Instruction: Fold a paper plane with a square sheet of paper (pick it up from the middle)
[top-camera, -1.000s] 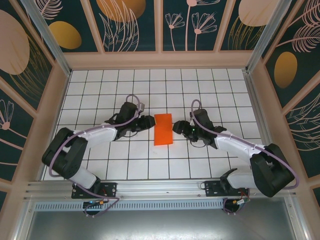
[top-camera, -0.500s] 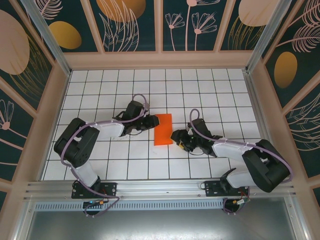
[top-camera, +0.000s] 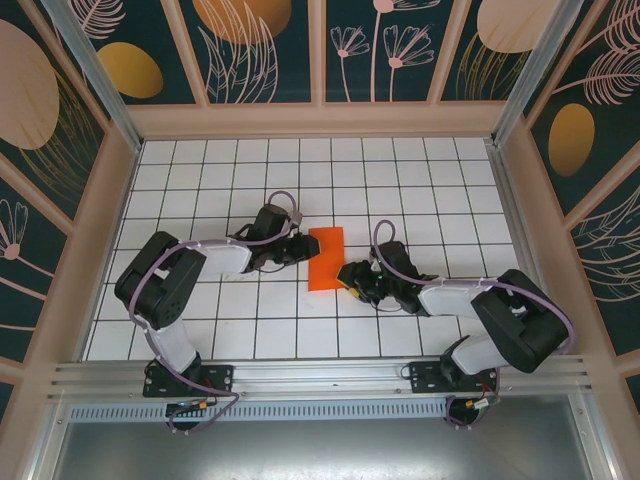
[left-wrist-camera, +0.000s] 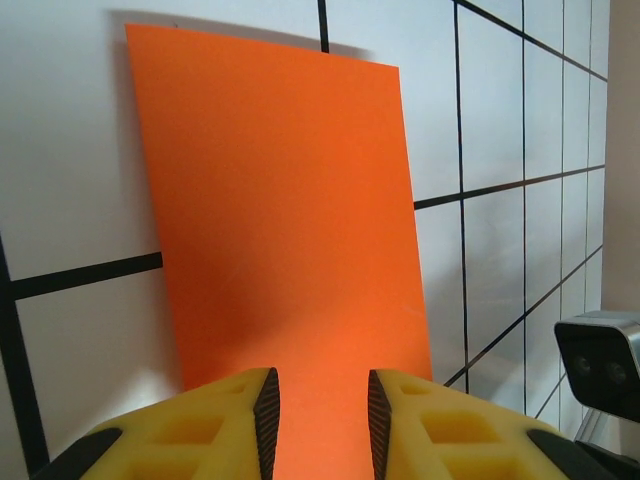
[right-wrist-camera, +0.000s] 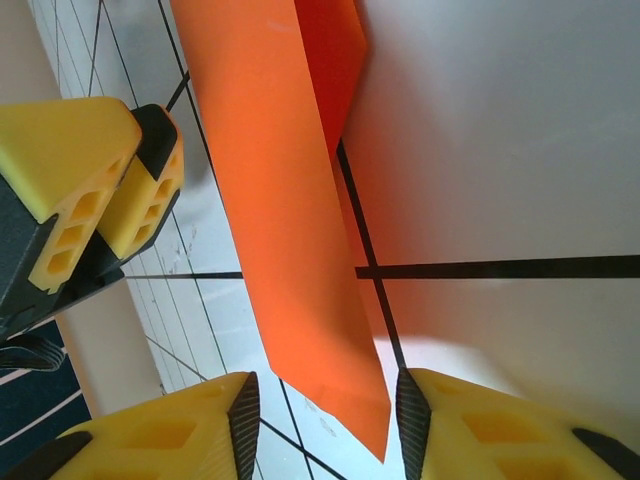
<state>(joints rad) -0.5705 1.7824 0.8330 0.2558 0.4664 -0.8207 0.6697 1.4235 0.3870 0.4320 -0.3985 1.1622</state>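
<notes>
- Centrally placed, the square sheet of paper (top-camera: 326, 258) lies orange-red on the white grid table (top-camera: 420, 180), doubled into a narrow rectangle. I judge the centre fold made and the nose folds not yet begun.
- At its left long edge, far end, the left gripper (top-camera: 300, 247) has its jaws apart, with orange showing in the gap and nothing clamped.
- At the near right corner, the right gripper (top-camera: 347, 277) has its jaws apart either side of the corner, where the top layer stands slightly proud of the lower.
- Next move, as I judge it: pinch a single layer and turn it without dragging the sheet.
- Writing: none legible. The paper is plain, and the walls (top-camera: 260, 50) carry only leaf, flower and oval patterns.
</notes>
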